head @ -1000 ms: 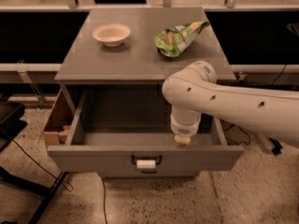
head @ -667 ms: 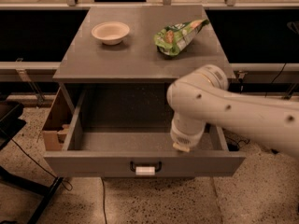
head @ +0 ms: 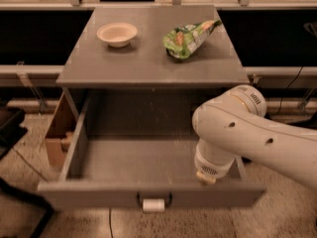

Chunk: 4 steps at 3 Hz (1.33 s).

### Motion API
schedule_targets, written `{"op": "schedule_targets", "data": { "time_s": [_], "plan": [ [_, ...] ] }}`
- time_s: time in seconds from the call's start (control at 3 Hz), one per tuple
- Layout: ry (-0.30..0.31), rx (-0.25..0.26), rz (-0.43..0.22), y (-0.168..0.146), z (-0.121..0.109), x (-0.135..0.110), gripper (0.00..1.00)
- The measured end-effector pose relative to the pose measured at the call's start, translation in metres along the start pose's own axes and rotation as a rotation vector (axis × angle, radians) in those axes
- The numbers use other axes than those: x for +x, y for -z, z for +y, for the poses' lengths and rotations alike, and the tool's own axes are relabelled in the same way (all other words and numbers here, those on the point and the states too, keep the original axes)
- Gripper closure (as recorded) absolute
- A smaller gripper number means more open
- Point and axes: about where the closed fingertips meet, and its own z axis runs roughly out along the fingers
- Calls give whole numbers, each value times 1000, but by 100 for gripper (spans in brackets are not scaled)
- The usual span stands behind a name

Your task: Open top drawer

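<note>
Pulling 1 top drawer (head: 124, 160) further open: 1 gripper (head: 206, 177), jaws unclear; 1 bowl (head: 117, 33), 1 bag (head: 188, 37).

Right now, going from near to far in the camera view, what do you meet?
White handle tag → gripper, low over the front right of the open top drawer → cabinet top → bowl.

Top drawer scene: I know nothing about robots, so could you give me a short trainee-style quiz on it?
1. True or false: the top drawer stands pulled open.
2. Where is the tool? A on the floor; B over the drawer's front right corner; C gripping the handle.
3. Fill in: on the cabinet top, right of the bowl, lies a crumpled green ____.
Key: 1 true; 2 B; 3 bag.
</note>
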Motion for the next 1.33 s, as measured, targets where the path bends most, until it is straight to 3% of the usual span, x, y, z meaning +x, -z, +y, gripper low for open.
{"op": "schedule_targets", "data": {
  "time_s": [0.33,1.0,1.33],
  "plan": [
    [0,0,0,0,-2,0,82],
    [0,0,0,0,-2,0,36],
    [0,0,0,0,-2,0,4]
  ]
}}
